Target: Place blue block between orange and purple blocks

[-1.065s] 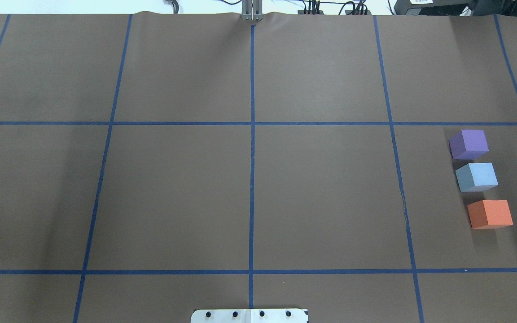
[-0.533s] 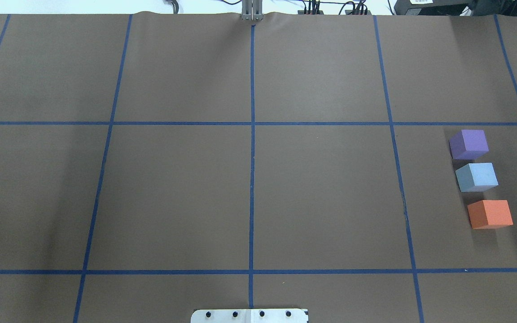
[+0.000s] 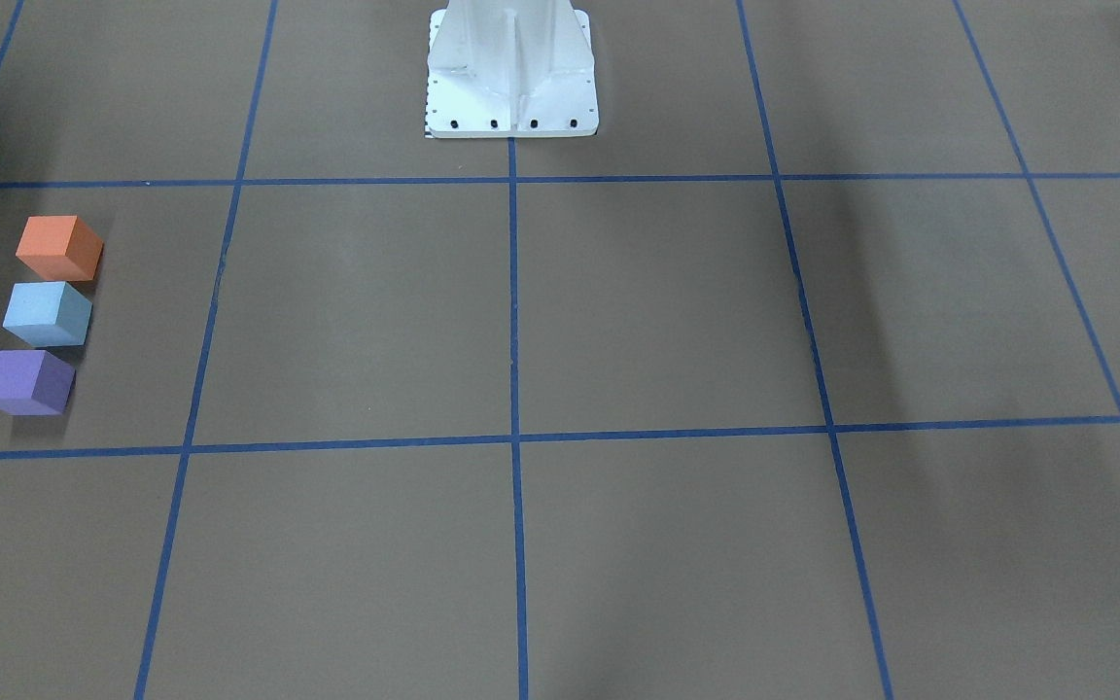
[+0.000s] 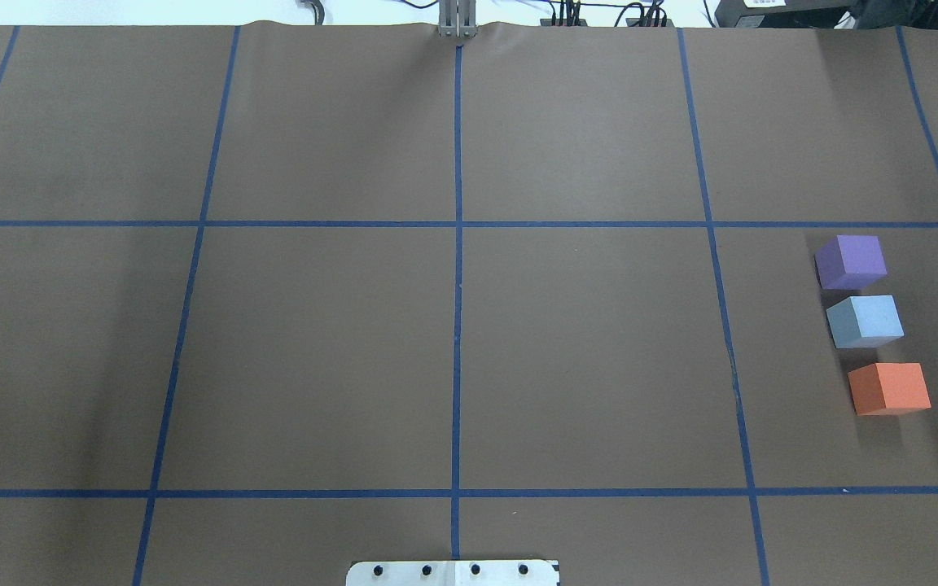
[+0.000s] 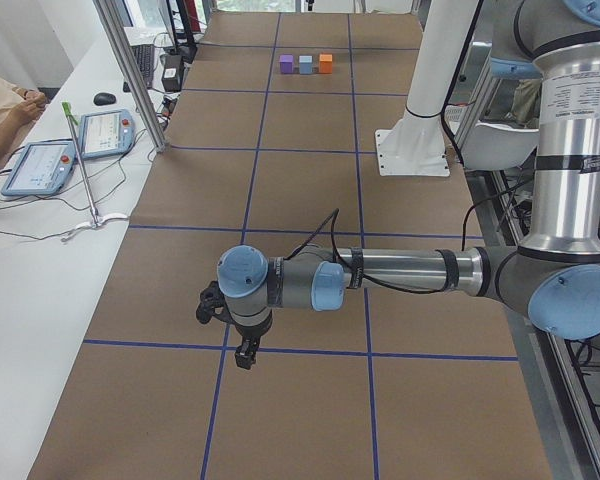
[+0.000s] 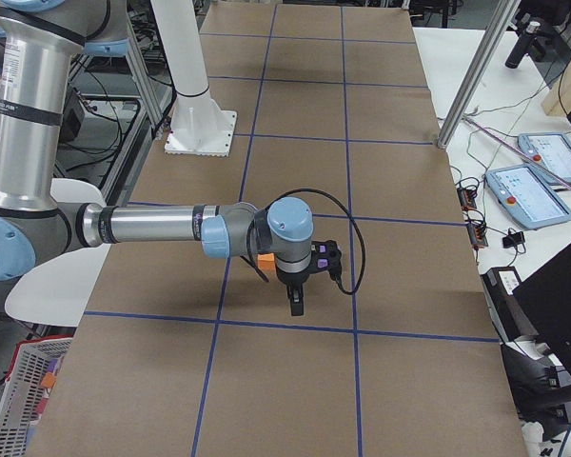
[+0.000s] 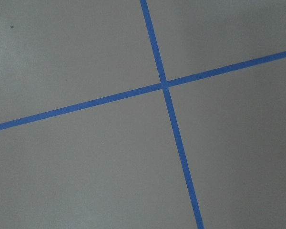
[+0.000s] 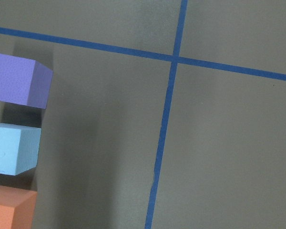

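Observation:
The blue block (image 4: 865, 321) sits on the brown table between the purple block (image 4: 852, 260) and the orange block (image 4: 890, 388), in a short row at the right side. The row also shows in the front view, with blue (image 3: 47, 313) in the middle, and in the right wrist view (image 8: 12, 148). My right gripper (image 6: 296, 303) hangs above the table by the blocks. My left gripper (image 5: 242, 355) hangs over bare table far from them. Both show only in side views, so I cannot tell whether they are open or shut.
The robot's white base (image 3: 511, 73) stands at the middle of the near table edge. Blue tape lines (image 4: 457, 244) divide the brown table (image 4: 314, 342) into squares. Tablets and cables (image 5: 75, 150) lie on the white bench beyond the far edge.

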